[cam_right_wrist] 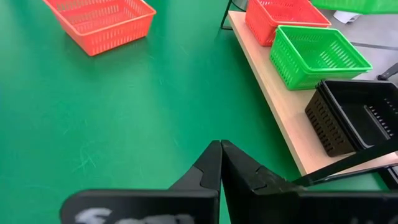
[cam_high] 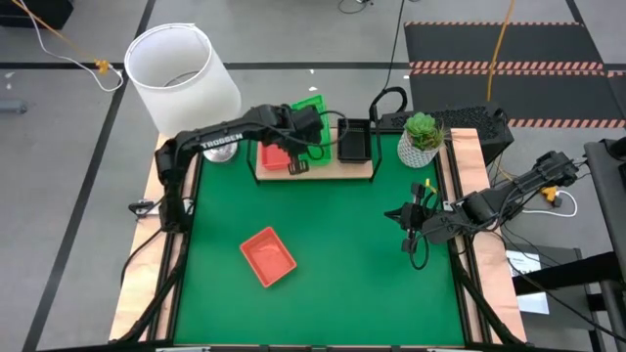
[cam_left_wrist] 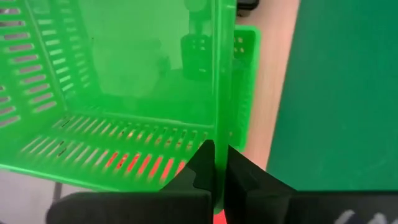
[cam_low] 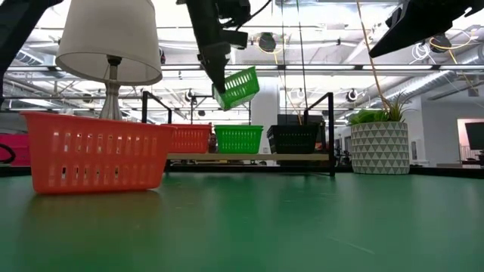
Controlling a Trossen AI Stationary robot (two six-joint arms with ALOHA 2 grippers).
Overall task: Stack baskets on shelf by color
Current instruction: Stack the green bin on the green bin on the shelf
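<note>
Low view: left gripper (cam_low: 219, 89) pinched on the wall of a green basket (cam_low: 237, 87), held tilted in the air above the shelf (cam_low: 249, 157).
On the shelf, side by side: orange-red basket (cam_low: 189, 139), second green basket (cam_low: 239, 139), black basket (cam_low: 294, 138). Another orange-red basket (cam_high: 268, 256) sits apart on the green mat (cam_high: 352, 244). Right gripper (cam_high: 406, 230) closed, holding nothing, near the mat's right edge.
</note>
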